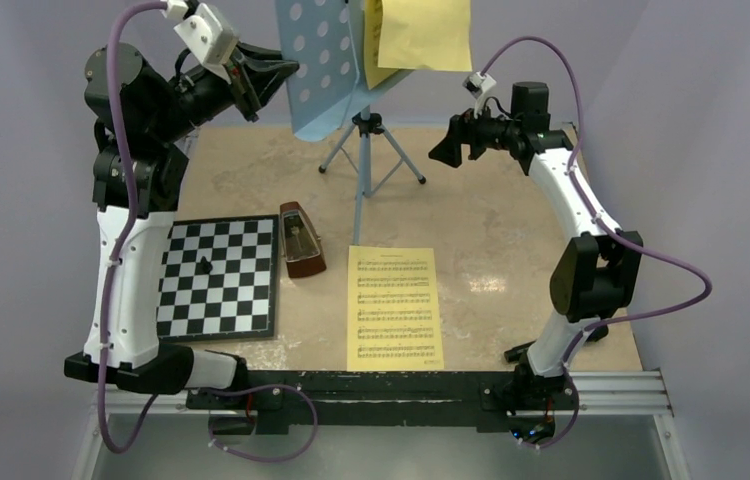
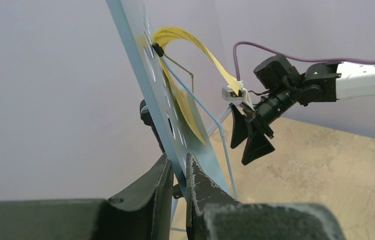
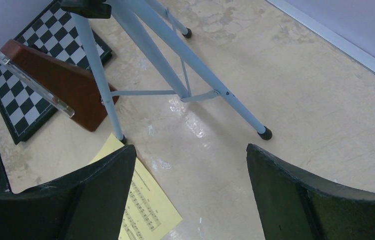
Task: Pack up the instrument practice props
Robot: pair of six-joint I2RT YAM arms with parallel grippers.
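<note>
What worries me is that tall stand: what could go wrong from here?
The left gripper pinches only one edge of the music stand panel; pulling there could tip it on its thin tripod legs onto the metronome close by. The yellow sheets on it look loose, one curling over, and may slide off if it tilts.

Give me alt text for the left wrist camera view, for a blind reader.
The left hand pinches the edge of the light-blue music stand, whose yellow sheets curl off its far side. Beyond, the right hand hangs open above the beige table.
</note>
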